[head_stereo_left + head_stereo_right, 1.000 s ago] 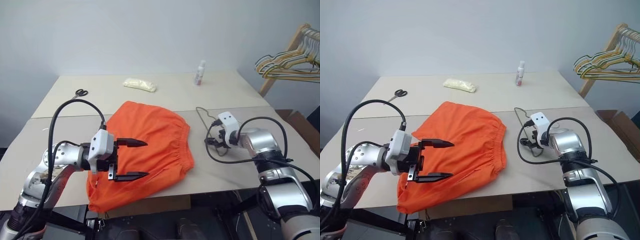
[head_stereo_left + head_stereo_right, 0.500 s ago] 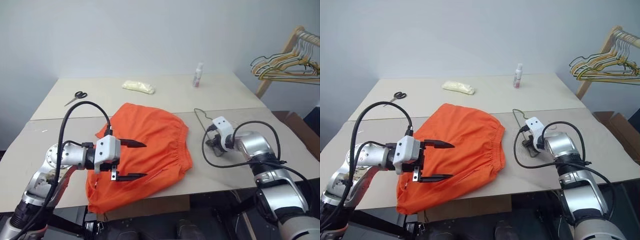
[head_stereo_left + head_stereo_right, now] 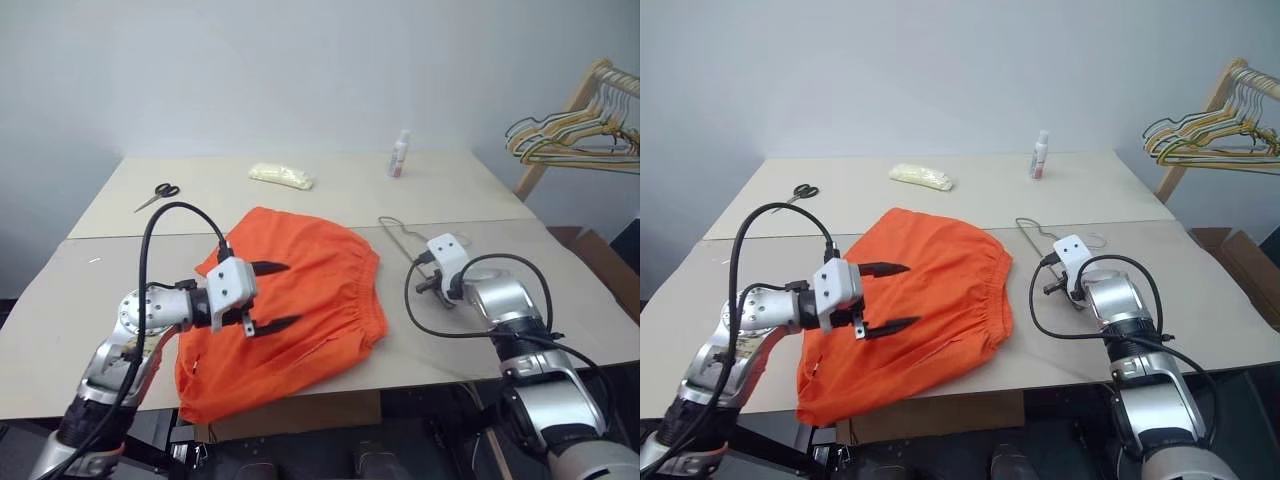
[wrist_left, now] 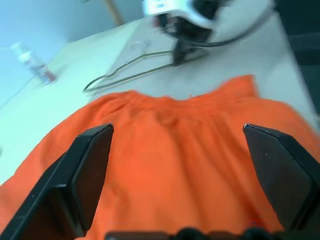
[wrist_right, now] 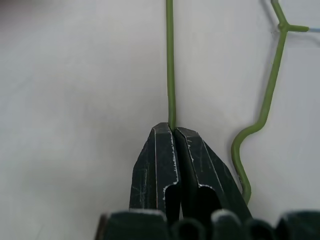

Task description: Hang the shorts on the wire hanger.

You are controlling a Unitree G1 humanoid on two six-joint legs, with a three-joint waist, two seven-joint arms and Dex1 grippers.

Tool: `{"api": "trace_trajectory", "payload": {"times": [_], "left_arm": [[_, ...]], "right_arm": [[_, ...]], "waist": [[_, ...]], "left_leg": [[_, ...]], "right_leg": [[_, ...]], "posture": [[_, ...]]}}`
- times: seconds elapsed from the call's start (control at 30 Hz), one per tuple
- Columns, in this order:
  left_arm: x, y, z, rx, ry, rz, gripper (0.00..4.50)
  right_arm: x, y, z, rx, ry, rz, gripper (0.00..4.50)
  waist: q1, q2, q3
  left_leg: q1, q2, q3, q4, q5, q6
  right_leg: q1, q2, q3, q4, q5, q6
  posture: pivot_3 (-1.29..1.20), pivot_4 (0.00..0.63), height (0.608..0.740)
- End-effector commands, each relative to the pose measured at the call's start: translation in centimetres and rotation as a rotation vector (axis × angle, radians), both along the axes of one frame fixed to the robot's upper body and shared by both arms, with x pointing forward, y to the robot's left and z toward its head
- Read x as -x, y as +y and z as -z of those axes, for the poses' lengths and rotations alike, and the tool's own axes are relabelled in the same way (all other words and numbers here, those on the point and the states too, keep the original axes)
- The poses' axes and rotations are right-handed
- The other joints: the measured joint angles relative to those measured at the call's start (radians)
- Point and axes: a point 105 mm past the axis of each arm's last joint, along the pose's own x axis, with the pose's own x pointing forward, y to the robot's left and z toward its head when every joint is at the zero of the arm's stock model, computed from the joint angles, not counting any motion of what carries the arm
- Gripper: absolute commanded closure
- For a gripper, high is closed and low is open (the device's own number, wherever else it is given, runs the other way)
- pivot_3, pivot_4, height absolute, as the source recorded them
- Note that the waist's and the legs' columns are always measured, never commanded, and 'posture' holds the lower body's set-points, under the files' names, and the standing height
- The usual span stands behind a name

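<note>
One step of the job looks done, the grasp on the hanger. Nearest, the left gripper (image 3: 883,298) hovers over the bright orange fabric shorts (image 3: 930,300), fingers spread wide and empty; the shorts lie flat on the beige surface (image 3: 1200,300), unhung. Just beside them, the right gripper (image 5: 174,131) has its fingers pinched tight on the thin olive-green wire hanger (image 5: 171,60). Threading the shorts onto the wire is not yet begun.
</note>
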Motion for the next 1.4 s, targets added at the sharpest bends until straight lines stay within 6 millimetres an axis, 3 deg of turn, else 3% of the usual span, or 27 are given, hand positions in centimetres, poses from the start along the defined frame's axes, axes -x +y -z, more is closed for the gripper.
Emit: {"api": "trace_trajectory", "payload": {"times": [0.03,0.2,0.33,0.5,0.7,0.8,1.2,1.33,1.4], "left_arm": [[-2.5,-0.9,-2.1,0.089,-0.047,-0.155,0.00],[-4.5,-3.6,-6.7,0.601,0.178,-0.238,0.00],[-5.5,-3.6,-9.5,0.908,0.295,-0.250,0.00],[-5.9,-2.6,-10.8,1.066,0.362,-0.254,0.00],[-6.1,-2.2,-10.7,1.057,0.370,-0.266,0.00],[-6.3,-2.1,-10.6,1.059,0.376,-0.278,0.54],[-6.6,-1.7,-9.7,1.025,0.374,-0.312,4.47],[-6.6,-1.6,-9.5,0.984,0.326,-0.338,4.47],[-6.4,-1.8,-9.3,0.917,0.263,-0.347,4.50]], "right_arm": [[0.0,2.4,-7.2,-0.084,-0.264,-0.070,4.47],[3.4,7.7,-11.8,-0.166,-0.518,-0.317,4.47],[5.7,10.6,-13.1,-0.143,-0.709,-0.470,4.47],[7.1,12.9,-12.8,-0.117,-0.805,-0.564,4.47],[7.6,14.2,-11.9,-0.093,-0.826,-0.615,4.47],[7.8,14.7,-11.5,-0.095,-0.824,-0.630,4.50],[8.0,14.7,-10.5,-0.048,-0.814,-0.669,4.50],[7.8,14.6,-10.5,0.012,-0.835,-0.683,4.50],[7.7,14.7,-10.4,0.042,-0.841,-0.693,3.93]], "waist": [[0.000,0.000,0.000],[0.008,0.000,0.000],[0.005,0.000,0.000],[-0.006,0.000,0.000],[-0.005,0.000,0.000],[0.002,0.000,0.000],[0.002,-0.001,0.000],[0.001,-0.001,0.000],[0.001,-0.001,0.000]], "left_leg": [[0.000,0.000,-0.001,0.000,0.000,0.000],[-0.001,0.000,-0.010,-0.001,-0.001,0.000],[-0.001,-0.002,-0.011,0.000,-0.001,-0.001],[0.001,-0.004,-0.010,-0.001,0.000,-0.002],[0.001,-0.005,-0.009,0.000,0.001,-0.004],[0.001,-0.006,-0.008,0.000,0.001,-0.004],[0.001,-0.006,-0.007,0.000,0.001,-0.004],[0.000,-0.006,-0.007,-0.001,0.001,-0.004],[0.001,-0.006,-0.007,-0.001,0.001,-0.004]], "right_leg": [[0.000,0.000,0.000,0.000,0.000,0.000],[0.001,-0.001,-0.003,-0.002,0.001,0.001],[0.002,-0.002,-0.002,-0.002,0.001,0.002],[0.003,-0.002,-0.001,-0.002,0.001,0.002],[0.004,-0.002,-0.002,-0.002,0.001,0.002],[0.004,-0.002,-0.002,-0.003,0.001,0.002],[0.004,-0.002,-0.002,-0.003,0.001,0.002],[0.004,-0.002,-0.002,-0.004,0.001,0.002],[0.004,-0.002,-0.002,-0.004,0.001,0.002]], "posture": [[0.01,0.000,0.740],[-0.01,0.000,0.740],[-0.01,0.000,0.740],[-0.02,0.000,0.740],[-0.02,0.000,0.740],[-0.02,0.000,0.740],[-0.01,0.000,0.740],[-0.01,0.000,0.740],[0.00,0.000,0.740]]}}
